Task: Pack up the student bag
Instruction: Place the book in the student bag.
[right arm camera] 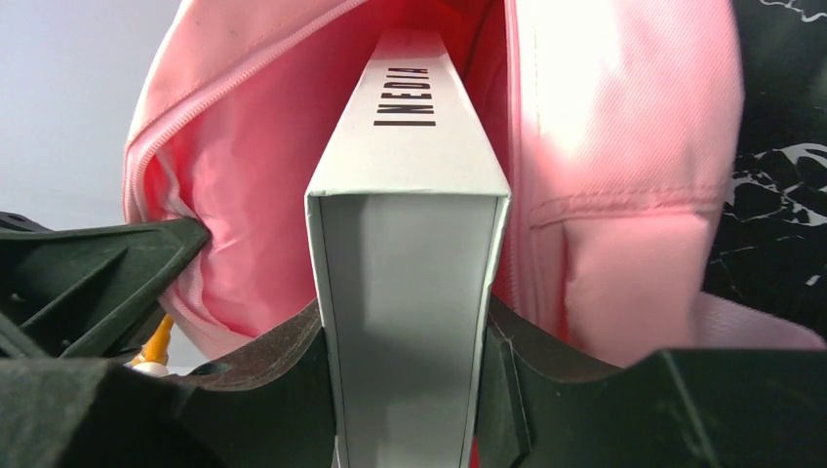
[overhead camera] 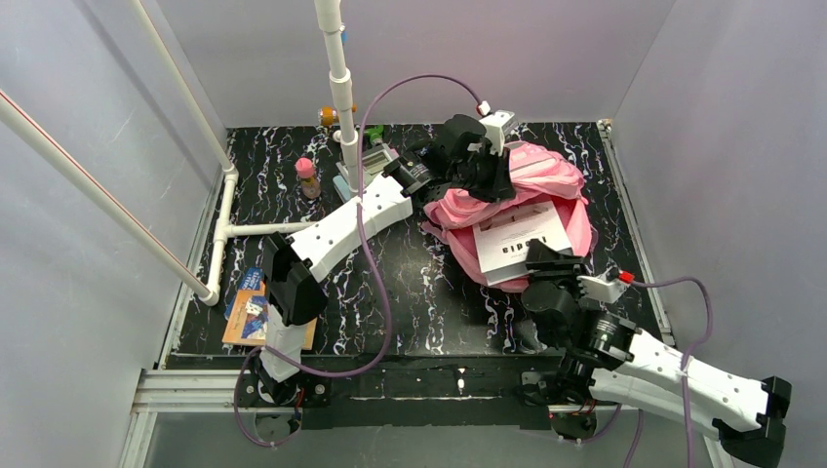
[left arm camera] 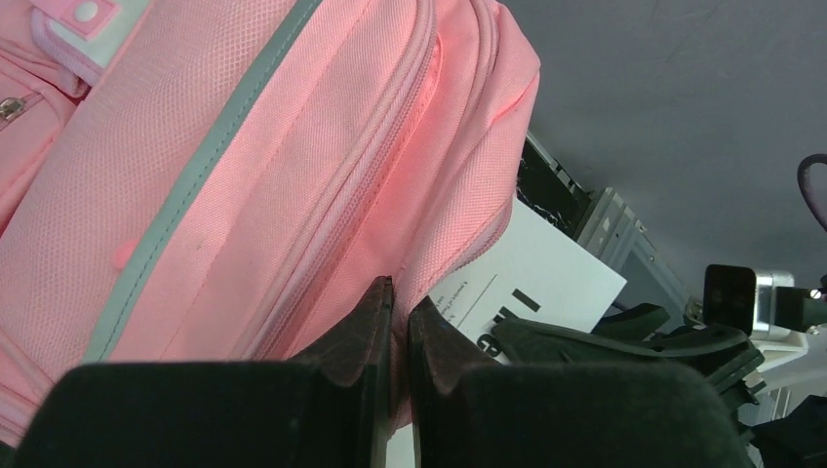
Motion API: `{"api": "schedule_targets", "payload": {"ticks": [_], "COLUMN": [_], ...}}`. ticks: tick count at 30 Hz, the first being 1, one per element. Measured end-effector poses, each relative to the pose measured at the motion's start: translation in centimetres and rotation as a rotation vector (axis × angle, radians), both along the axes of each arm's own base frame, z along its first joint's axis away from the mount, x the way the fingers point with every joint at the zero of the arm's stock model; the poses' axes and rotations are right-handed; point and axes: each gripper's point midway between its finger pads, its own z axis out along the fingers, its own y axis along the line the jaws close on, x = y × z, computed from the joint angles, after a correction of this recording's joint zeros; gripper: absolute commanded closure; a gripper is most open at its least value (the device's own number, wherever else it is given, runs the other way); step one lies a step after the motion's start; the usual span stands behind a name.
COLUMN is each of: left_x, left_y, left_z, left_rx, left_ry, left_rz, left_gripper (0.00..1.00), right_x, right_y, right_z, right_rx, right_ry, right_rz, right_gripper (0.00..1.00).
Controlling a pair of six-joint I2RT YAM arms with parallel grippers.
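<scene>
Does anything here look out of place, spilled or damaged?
Nothing spilled or damaged. The white box juts partly out of the student bag, but the right claw grips it while the left claw pinches the bag's rim.

Student bag: middle covered by the white box; in the left wrist view it runs off the top and left edges. Left gripper: tips hidden under its wrist from above; the nearly closed tips pinch the student bag's fabric. White box: far end lost inside the bag's opening, near end cut by the bottom edge; I cannot read its small print. Orange item: half behind the white pole, unidentifiable. Book: partly under the left arm. Yellow-orange scrap: lower part hidden by the right gripper
</scene>
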Motion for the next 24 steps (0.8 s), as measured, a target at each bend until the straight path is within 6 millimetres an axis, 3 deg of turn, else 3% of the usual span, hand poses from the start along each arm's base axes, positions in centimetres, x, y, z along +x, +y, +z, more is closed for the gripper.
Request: {"api": "schedule_targets", "payload": {"ticks": [7,11,14,17,19,22,24], "left_x": [-0.6,-1.2,-1.6,-1.8,-1.8,-1.7,-1.8], "left_y": [0.3,0.2,0.1,0.4,0.5,0.8,0.9], "left_z": [0.6,0.6,0.0,-0.4,-0.6,-0.8,-0.9], "left_rx": [-0.020,-0.022,-0.011,0.008,0.014,0.026,0.031], "left_ry": [0.025,0.042,0.053,0.057,0.052,0.045,0.044], "left_rz": [-0.009,-0.027,-0.037,-0.042,-0.041,-0.036,-0.037], "left_gripper": [1.00,1.00,1.00,1.00,1.00,1.00,1.00], "right_x": [2.4,5.8,8.6,10.0,10.4,10.3,9.6], "right_y": [1.2,-0.5,-1.4,-1.6,-1.4,-0.8,-0.1], "right_z": [-0.3,-2.3,-4.2,-5.1,-4.9,-5.3,-6.4], "right_rx": [-0.017,0.035,0.106,0.129,0.124,0.115,0.103], "right_ry": [-0.005,0.074,0.134,0.169,0.169,0.173,0.200], "right_rz": [-0.058,-0.140,-0.137,-0.094,-0.052,0.008,0.069], "right_gripper": [0.96,0.83,0.79,0.73,0.61,0.21,0.05]}}
